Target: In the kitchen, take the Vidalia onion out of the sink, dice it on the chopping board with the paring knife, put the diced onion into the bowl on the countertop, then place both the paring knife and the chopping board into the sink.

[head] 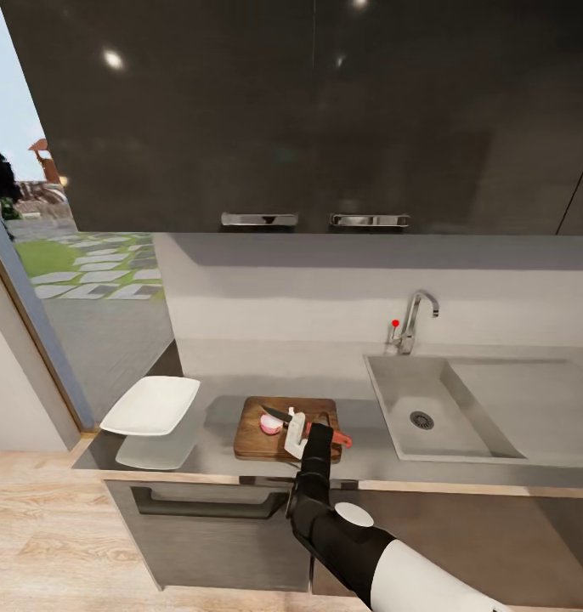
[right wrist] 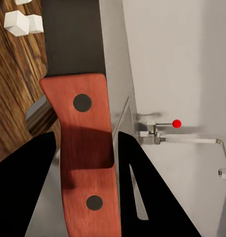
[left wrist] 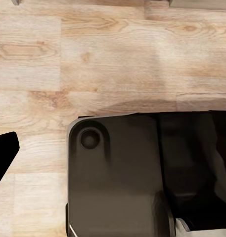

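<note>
On the desk (head: 215,387), the chopping board (head: 253,438) lies near the front edge, between the bowl (head: 151,405) at its left and the sink (head: 427,399) at its right, with the tap (head: 413,319) standing behind the sink's basin. The Vidalia onion (head: 270,425) sits on the board, the paring knife (head: 279,416) lies across the board just beside it, and the right end effector (head: 297,431) is over the board at the knife's handle. A few diced bits (right wrist: 23,22) lie on the board beside the blade.

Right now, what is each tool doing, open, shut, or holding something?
Left tool: open.
Right tool: shut on the paring knife, red handle between its fingers.
</note>
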Controlling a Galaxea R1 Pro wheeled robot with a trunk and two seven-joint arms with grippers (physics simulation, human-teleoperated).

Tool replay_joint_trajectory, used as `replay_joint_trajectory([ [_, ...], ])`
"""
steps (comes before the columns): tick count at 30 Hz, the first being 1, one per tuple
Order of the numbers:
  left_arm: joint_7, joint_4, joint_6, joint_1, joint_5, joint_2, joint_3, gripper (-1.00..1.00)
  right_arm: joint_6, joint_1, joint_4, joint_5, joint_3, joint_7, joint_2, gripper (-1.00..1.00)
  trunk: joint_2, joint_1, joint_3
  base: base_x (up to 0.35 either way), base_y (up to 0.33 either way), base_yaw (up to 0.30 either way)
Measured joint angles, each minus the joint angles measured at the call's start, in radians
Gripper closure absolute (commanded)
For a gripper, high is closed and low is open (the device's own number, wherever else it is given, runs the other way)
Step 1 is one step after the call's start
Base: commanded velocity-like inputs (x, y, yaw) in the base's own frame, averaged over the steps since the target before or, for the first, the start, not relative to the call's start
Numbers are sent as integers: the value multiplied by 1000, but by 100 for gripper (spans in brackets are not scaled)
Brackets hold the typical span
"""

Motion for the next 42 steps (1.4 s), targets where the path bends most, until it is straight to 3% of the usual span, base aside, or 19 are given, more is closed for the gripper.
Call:
replay_joint_trajectory([
  [42,-1,2,2,0,0,-1,0,-100,-1,0,32,0,0,0,0,100,0,0,0,0,9,0],
])
